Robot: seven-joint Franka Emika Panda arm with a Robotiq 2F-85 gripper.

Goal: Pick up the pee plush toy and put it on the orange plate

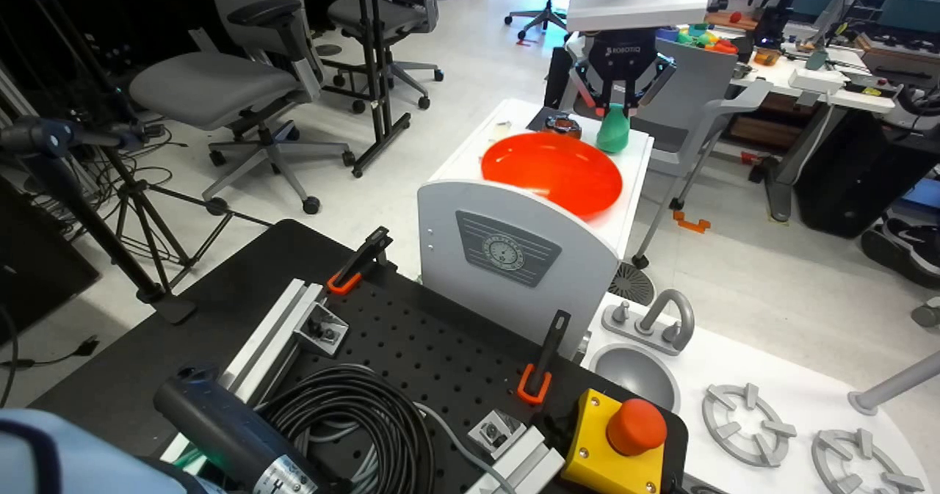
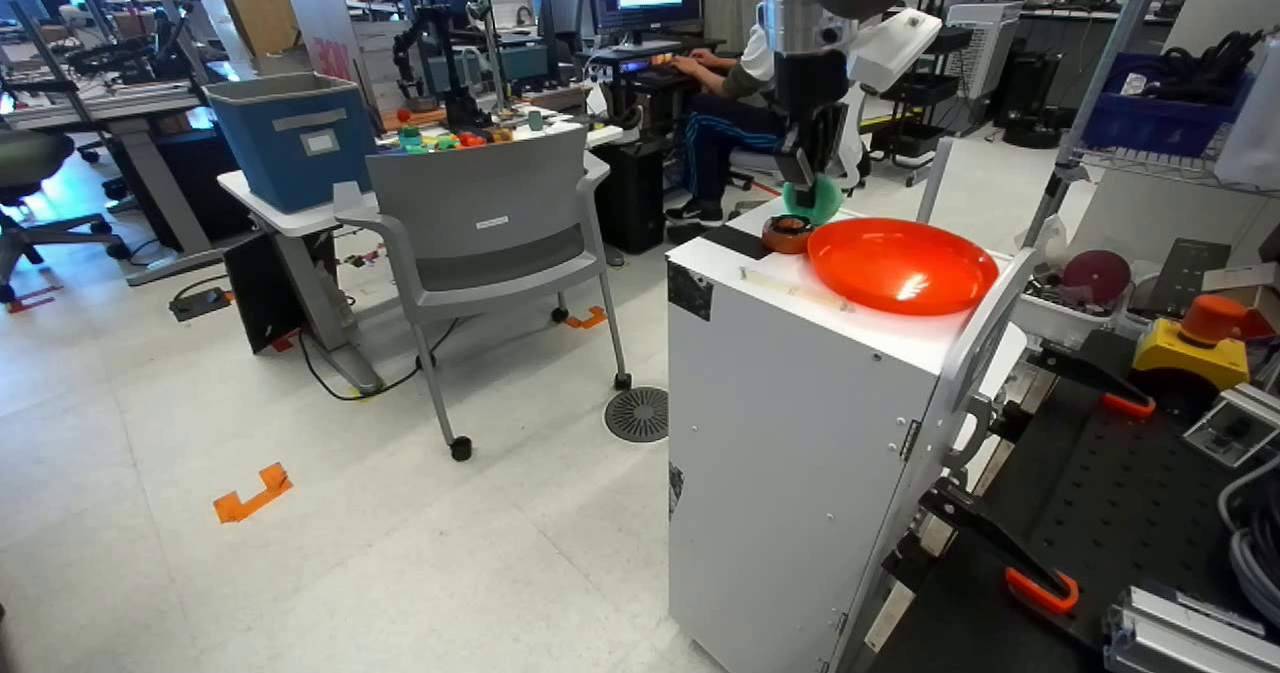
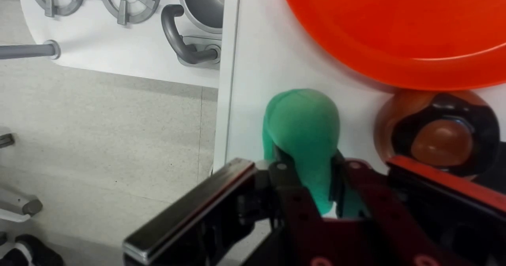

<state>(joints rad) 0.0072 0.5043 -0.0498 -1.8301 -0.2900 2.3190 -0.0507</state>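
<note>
So, about halfway, by my read: grasp looks done, carry and release look left.

In an exterior view: jaws are clamped on the green plush toy [image 1: 614, 133]. It's at the edge of the white counter [image 1: 633, 171], beside the orange plate [image 1: 551, 171], not on it yet. Can't tell if its underside touches the counter, so call the lift unconfirmed. Count: 1 toy, 1 plate, 1 yellow box with a red button [image 1: 606, 461], 2 black clamps with orange tips [image 1: 361, 259].

In an exterior view: same grip, from above. Toy's base is partly hidden behind 1 brown-and-black round thing [image 2: 787, 236] and the plate's rim. Also 1 grey armchair [image 2: 485, 218] near the counter. Clamps: 2 again.

Wrist view: jaws pinch the toy from both sides, round end bulging out past them; hold looks decent, I'd guess. Toy lies between counter edge and plate, apart from the plate. Count: 1 toy, 1 plate (cut off by the frame), 1 brown-and-black round thing just beside it, 1 sink [image 3: 203, 1], 1 tap [image 3: 170, 33], 2 burner rings [image 3: 123, 12].

Left to do, I'd say: raise toy above the rim, shift over plate, lower, let go.
</note>
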